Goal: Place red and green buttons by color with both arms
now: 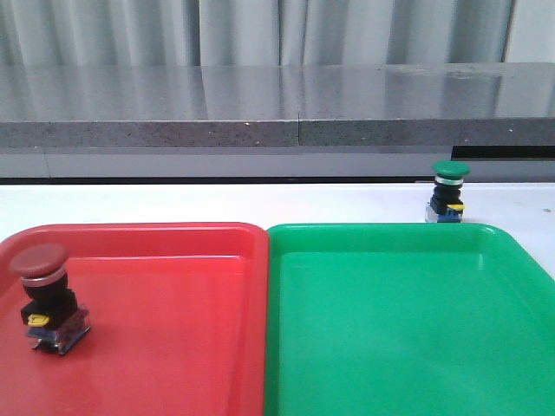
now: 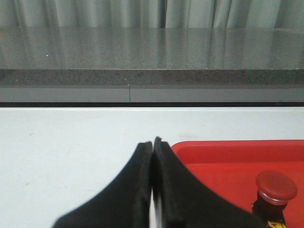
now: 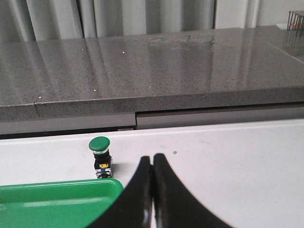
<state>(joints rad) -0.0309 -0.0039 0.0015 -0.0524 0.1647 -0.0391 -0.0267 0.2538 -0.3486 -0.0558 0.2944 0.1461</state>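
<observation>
While neither arm shows in the front view, the layout there is plain: the red button (image 1: 45, 295) stands inside the red tray (image 1: 173, 295), close to that tray's left rim, slightly tilted on its yellow-and-blue base. The green button (image 1: 448, 192) stands upright on the white table (image 1: 173, 201), just beyond the far rim of the green tray (image 1: 408, 321), toward that tray's right end. So the red one looks already sorted, and the green one is not yet in its tray.

From the left wrist view, the left gripper (image 2: 153, 142) has its two black fingers pressed together with nothing between them. It hangs over the table just outside the red tray's (image 2: 223, 161) corner, and the red button (image 2: 276, 190) sits inside that tray, off to one side of the fingertips rather than ahead of them.

From the right wrist view, the right gripper (image 3: 152, 159) is likewise closed and empty. The green button (image 3: 100, 156) stands upright, cap up, just past the green tray's (image 3: 57, 204) rim and apart from the fingertips, ahead of them and toward the tray side. Judging by this, the right arm is the nearer one. The button's long axis is vertical, so the fingers would need to part and close across the body below the cap.
</observation>
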